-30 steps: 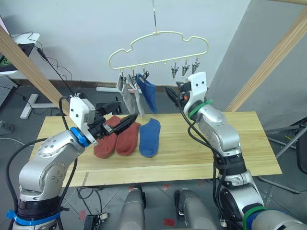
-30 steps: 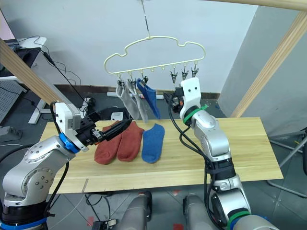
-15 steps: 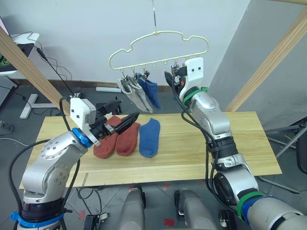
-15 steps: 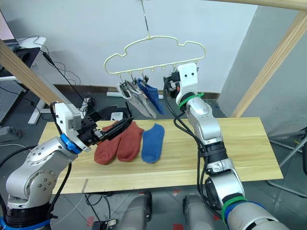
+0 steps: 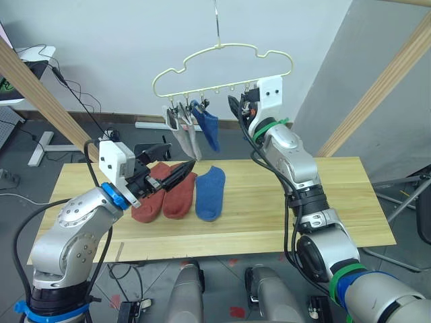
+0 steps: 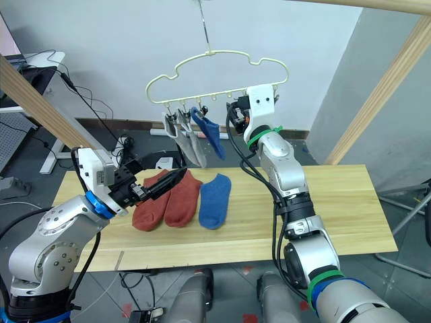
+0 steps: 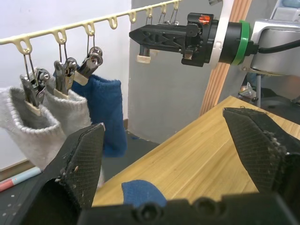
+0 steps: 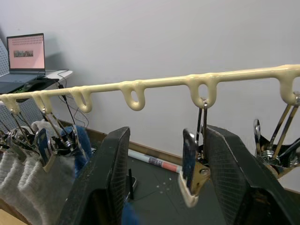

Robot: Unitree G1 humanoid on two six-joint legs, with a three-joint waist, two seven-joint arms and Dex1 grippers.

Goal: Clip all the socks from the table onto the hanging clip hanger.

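Up at the clip hanger (image 5: 222, 70), the right claw (image 8: 161, 176) stands partly open, a free clip (image 8: 193, 171) between its fingers. Three socks (image 5: 192, 128) hang clipped; three more (image 5: 182, 193) lie on the tabletop (image 5: 303, 202). The left claw (image 5: 176, 169) gapes above them, empty. A poor squeeze could push the clip aside (it swings freely).

Table (image 5: 289, 215): light wooden planks, long and rectangular. On it lay three socks side by side toward the robot's left: two rust-red socks (image 5: 148, 202) (image 5: 179, 196) touching, then a blue sock (image 5: 209, 193) just beside them.
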